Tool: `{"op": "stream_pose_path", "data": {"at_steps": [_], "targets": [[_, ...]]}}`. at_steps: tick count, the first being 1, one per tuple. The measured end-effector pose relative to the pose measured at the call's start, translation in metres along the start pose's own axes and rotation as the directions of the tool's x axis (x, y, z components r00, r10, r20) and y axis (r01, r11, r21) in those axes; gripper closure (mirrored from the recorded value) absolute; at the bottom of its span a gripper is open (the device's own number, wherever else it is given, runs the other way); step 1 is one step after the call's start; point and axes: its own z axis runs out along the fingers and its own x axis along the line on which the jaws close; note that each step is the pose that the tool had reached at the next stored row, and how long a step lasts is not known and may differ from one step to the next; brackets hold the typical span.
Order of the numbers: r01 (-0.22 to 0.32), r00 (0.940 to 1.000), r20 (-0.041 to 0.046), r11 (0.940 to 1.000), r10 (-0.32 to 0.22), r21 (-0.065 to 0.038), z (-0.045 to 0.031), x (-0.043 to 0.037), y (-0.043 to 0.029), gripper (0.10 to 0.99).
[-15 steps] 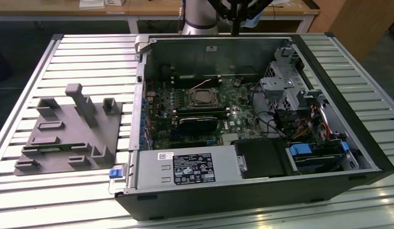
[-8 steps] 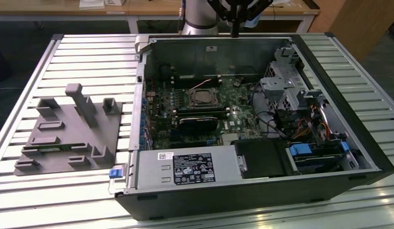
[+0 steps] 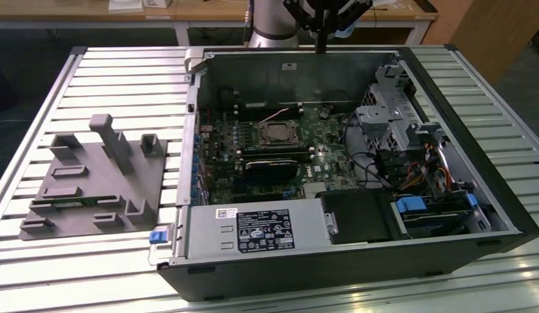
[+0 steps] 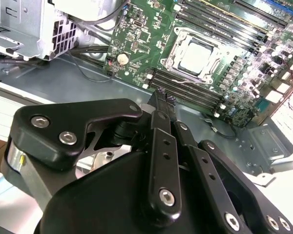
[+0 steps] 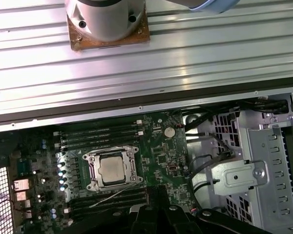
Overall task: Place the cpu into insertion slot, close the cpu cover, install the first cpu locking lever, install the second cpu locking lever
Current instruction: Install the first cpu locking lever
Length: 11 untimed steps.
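The cpu [image 5: 112, 169] is a dull silver square lying in the insertion slot [image 3: 278, 134] on the green board; it also appears in the second wrist view [image 4: 198, 54]. The cpu cover [image 5: 92, 170], a thin silvery frame, lies flat around the chip. A thin wire lever [image 5: 115, 194] stands off at a slant along the socket's side nearest the gripper. My gripper [image 3: 322, 47] hangs above the case's far wall, well above and short of the socket. Its black fingers [image 4: 158, 112] are pressed together and hold nothing. The fingertips [image 5: 156, 192] point toward the memory slots beside the socket.
The open computer case [image 3: 478, 124] lies on a slatted aluminium table [image 3: 130, 78]. A metal drive cage [image 5: 263, 165] with cables sits beside the board. At the exterior view's left stands a grey fixture block [image 3: 95, 176]. The arm's base [image 5: 107, 19] is bolted behind the case.
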Motion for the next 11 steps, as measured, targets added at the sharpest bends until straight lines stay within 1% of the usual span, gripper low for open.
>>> {"op": "stream_pose_path", "data": {"at_steps": [11], "targets": [[0.0, 1.0, 0.0, 1.0, 0.0, 0.0, 0.0046, 0.0003, -0.0004, 0.98]]}}
